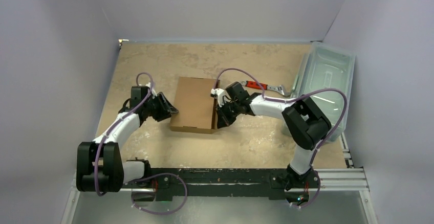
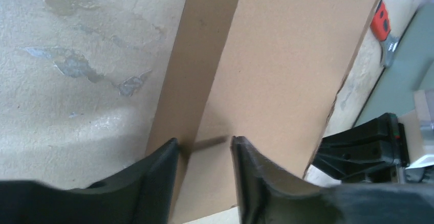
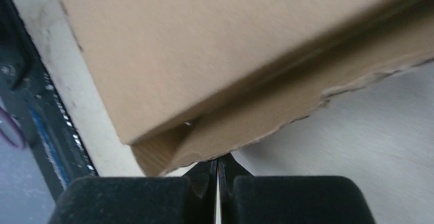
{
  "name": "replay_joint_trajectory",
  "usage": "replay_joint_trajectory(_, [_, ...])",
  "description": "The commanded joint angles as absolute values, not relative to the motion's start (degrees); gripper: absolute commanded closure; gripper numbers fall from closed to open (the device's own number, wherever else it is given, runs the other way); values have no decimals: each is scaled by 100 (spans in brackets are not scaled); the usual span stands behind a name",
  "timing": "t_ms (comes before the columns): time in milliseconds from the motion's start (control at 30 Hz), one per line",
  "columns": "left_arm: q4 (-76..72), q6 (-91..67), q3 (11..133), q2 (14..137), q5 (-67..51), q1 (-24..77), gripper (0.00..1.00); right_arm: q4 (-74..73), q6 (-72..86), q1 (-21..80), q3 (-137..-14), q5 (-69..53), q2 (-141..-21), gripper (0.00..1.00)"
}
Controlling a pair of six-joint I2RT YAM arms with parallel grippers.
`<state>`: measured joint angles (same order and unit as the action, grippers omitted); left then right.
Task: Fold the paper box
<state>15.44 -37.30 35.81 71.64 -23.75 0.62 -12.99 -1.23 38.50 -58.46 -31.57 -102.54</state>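
– Half lost the wrench (image 2: 381, 22) behind the paper box (image 2: 286, 55) in the left wrist view. From above, made it out small and red-handled, toward the table's (image 1: 256, 142) right edge, just beside the bin (image 1: 327, 75).
– Couldn't tell from above whether the right gripper (image 1: 223, 115) touched anything.
– Checked its wrist view: clenched shut, tips right at a ragged-edged corner of the box. Blurred there, though, and cut off by the frame.
– Found the box closed up: shallow, rectangular, lid flat, lying a little left of the table's middle.
– Plain matte brown cardboard. Noticed one sharp crease down its left side and a darker wall below.
– Caught the left gripper (image 2: 204, 150) there, black jaws parted, pointed at that crease. Couldn't say whether touching.
– Mottled beige table, like worn plaster. Translucent grey-green plastic for the bin.
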Motion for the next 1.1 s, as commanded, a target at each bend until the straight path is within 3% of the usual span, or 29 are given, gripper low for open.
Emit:
replay_joint_trajectory(0, [1095, -4260, 3227, 6891, -2500, 299, 66, -585, 1419, 4394, -6134, -3417, -10280, 100])
replay_joint_trajectory(100, [742, -4773, 2906, 6709, -2408, 675, 78, -876, 2020, 4621, -6900, -3550, -10558, 100])
replay_joint_trajectory(200, [668, -5056, 2729, 6576, -2172, 1125, 79, -1703, 1742, 4623, -7807, -2764, -10962, 100])
replay_joint_trajectory(333, [710, -5202, 2633, 6349, -1960, 1204, 78, -2041, 1416, 4492, -7859, -1744, -11045, 100])
replay_joint_trajectory(400, [969, -5116, 2803, 6133, -1730, 1204, 75, -1912, 1176, 4396, -7580, -1486, -10833, 100])
replay_joint_trajectory(667, [1866, -4471, 3655, 5996, -1038, 1172, 43, -1349, 574, 4017, -6392, -1606, -9759, 100])
replay_joint_trajectory(1067, [2276, -4656, 3261, 5812, -873, 1160, 36, -1404, 760, 3877, -6213, -983, -9958, 100])
